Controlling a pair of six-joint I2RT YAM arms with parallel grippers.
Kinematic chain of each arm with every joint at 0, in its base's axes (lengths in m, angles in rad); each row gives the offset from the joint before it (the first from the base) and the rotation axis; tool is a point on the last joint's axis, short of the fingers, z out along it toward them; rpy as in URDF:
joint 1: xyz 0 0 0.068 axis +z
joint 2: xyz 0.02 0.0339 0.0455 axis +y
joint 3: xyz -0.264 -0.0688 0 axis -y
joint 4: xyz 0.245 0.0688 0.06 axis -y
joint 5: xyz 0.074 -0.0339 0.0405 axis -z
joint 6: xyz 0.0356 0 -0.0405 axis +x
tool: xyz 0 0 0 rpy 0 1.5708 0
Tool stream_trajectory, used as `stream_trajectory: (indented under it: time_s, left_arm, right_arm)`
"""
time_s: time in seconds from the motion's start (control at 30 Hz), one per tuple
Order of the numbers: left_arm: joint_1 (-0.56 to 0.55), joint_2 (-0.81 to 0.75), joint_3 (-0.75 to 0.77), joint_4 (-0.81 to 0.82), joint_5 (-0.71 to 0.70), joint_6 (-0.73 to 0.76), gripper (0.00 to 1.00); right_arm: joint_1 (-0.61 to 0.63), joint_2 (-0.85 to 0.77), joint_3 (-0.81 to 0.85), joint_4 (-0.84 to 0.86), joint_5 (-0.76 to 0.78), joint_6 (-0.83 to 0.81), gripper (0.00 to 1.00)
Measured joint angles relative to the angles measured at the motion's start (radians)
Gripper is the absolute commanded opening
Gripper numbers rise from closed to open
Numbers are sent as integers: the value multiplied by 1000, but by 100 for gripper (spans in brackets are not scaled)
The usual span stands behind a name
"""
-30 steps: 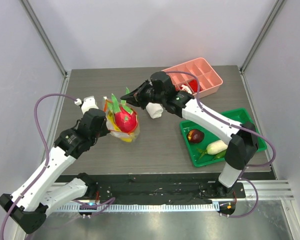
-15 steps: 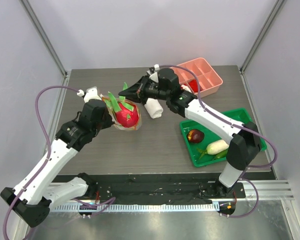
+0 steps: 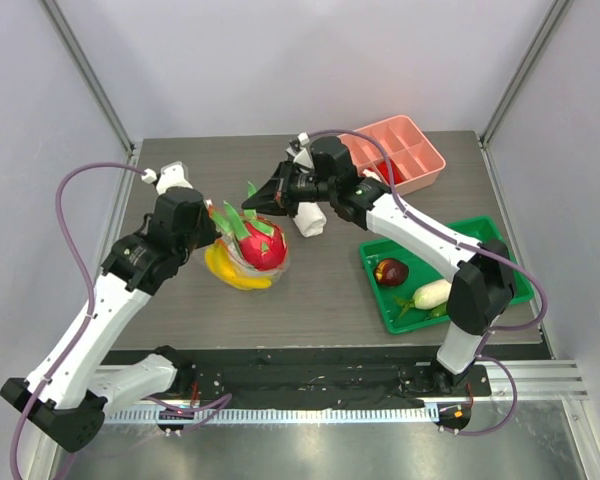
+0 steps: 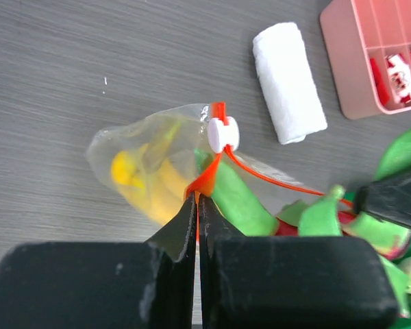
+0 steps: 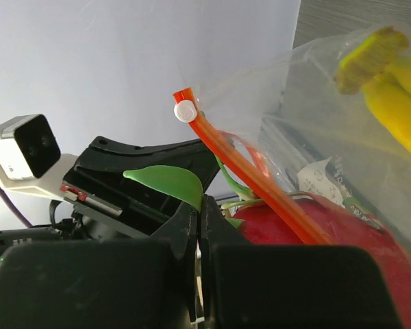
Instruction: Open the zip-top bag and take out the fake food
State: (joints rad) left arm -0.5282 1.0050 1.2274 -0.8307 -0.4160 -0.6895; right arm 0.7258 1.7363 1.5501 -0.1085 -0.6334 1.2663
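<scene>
The clear zip-top bag (image 3: 242, 268) hangs over the table's left middle, its orange-red zip strip (image 4: 207, 179) pinched in my shut left gripper (image 4: 196, 196); that gripper also shows in the top view (image 3: 208, 216). A pink-red dragon fruit (image 3: 263, 245) sits in the bag's open mouth with a yellow banana (image 3: 223, 268) inside beside it. My right gripper (image 3: 252, 197) is shut on a green leaf (image 5: 166, 180) of the dragon fruit (image 5: 308, 226). A dark red fruit (image 3: 390, 270), a white oblong vegetable (image 3: 433, 293) and a green pepper (image 3: 441, 310) lie in the green tray (image 3: 502, 236).
A rolled white towel (image 3: 309, 218) lies just behind the bag, under the right arm. A pink divided tray (image 3: 412, 150) with small red-and-white pieces stands at the back right. The green tray is at the right, near the front edge.
My left gripper has moved back and up with the zip strip. The bag has shifted and the banana now shows at its near left side. My right gripper still holds the leaf.
</scene>
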Motion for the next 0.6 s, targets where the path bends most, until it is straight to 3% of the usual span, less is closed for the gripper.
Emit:
stream_trajectory:
  time_s: [0.2,0.27,0.3,0.4,0.47,0.6]
  left_arm:
    - [7,-32,-130,58,96,-10,4]
    - [7,-46,-155,63,148,-30,19]
    - [7,-50,-155,60,166,-38,36]
    - [7,-71,-151,35,200,-86,58]
    - [7,-98,-151,9,206,-117,64]
    - [8,-161,-157,2,215,-172,65]
  right_arm:
    - [-2,-4,-23,53,-2,90,1]
    - [-2,-4,-35,81,-2,121,1]
    - [-3,-4,-42,95,-1,137,1]
    - [-4,-4,-60,124,4,166,1]
    - [-6,-4,-71,139,6,180,1]
    - [-7,-10,-101,154,6,201,1]
